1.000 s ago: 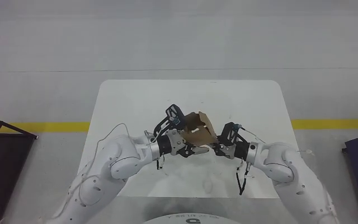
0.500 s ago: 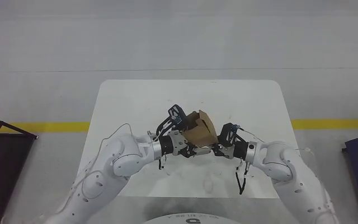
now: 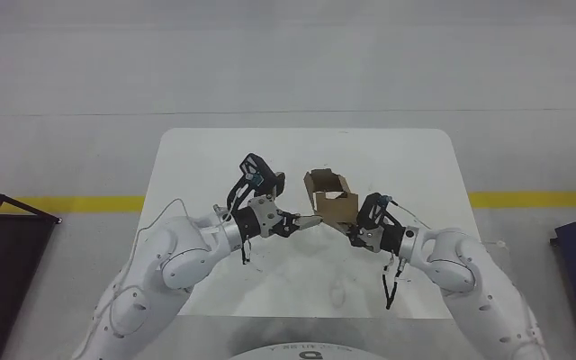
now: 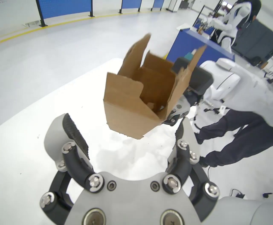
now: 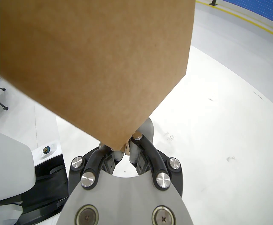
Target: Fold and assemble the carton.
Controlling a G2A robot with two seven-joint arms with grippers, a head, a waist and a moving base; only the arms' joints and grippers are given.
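Observation:
A brown cardboard carton (image 3: pixel 330 201) hangs just above the white table (image 3: pixel 405 162), its box shape formed and its top flaps standing open. My right gripper (image 3: pixel 354 231) is shut on a lower corner of the carton (image 5: pixel 93 64), with its fingers (image 5: pixel 136 149) pinching the cardboard edge. In the left wrist view the carton (image 4: pixel 138 102) shows its open inside, a short way ahead of my left gripper (image 4: pixel 125 132), which is open with nothing between its fingers. In the top view my left gripper (image 3: pixel 310 221) sits just left of the carton, apart from it.
The table's rounded far edge (image 3: pixel 306 131) lies beyond the carton, with bare white surface on all sides. A yellow floor line (image 3: pixel 81 203) runs past the table. Another robot (image 4: pixel 232 15) stands at a blue bench in the room behind.
My left gripper has let go of the carton, opened and drawn back to the left. The carton has turned more upright and shifted right in my right gripper.

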